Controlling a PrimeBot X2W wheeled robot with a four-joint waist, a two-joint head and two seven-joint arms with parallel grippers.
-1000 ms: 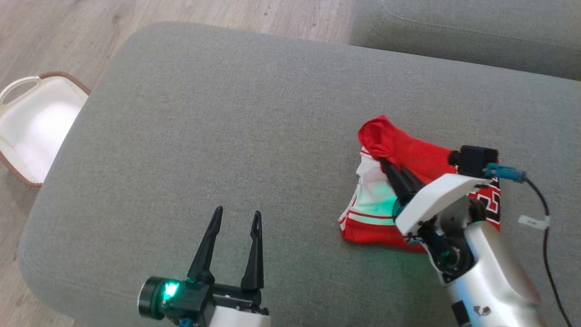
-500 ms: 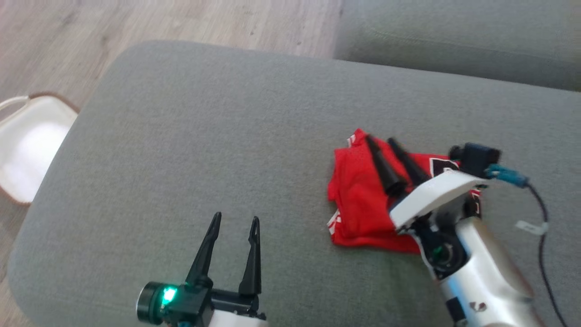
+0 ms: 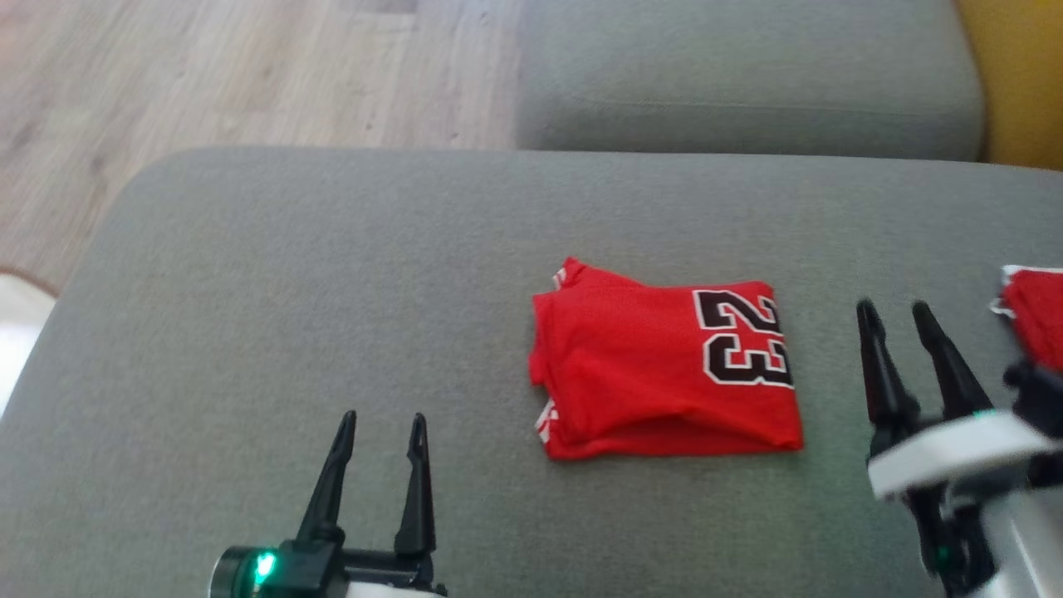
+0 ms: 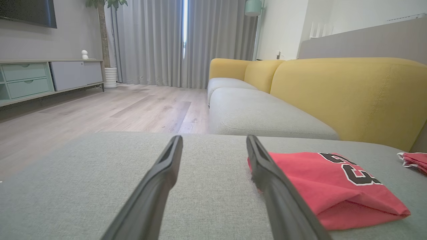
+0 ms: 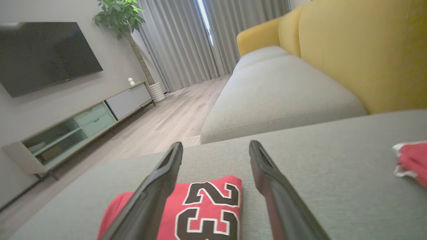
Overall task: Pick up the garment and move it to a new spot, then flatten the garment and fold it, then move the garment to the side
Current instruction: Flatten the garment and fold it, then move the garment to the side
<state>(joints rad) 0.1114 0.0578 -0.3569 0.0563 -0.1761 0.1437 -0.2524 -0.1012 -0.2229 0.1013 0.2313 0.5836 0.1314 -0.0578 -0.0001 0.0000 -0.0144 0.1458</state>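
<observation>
My right end effector [image 3: 893, 307] hangs released just beside the folded garment [image 3: 664, 374]. My left end effector [image 3: 383, 415] is spread and empty too, so the fold lies undisturbed.

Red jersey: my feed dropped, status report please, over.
Status: left gripper open, right gripper open, both off the cloth. Folded red jersey flat on grey cushion. Far right, second red garment, apart.

1. The folded jersey [image 3: 664, 365] lies flat on the ottoman [image 3: 291, 274], right of its middle.
2. The left gripper [image 3: 383, 417] sits near the ottoman's front edge, left of the jersey and apart from it.
3. The right gripper [image 3: 893, 306] is just right of the jersey, not touching it.
4. A second garment [image 3: 1034, 320] lies farther right on the ottoman.
5. The sofa seat [image 3: 731, 91] stands behind the ottoman, with the floor [image 3: 208, 75] to its left.
</observation>
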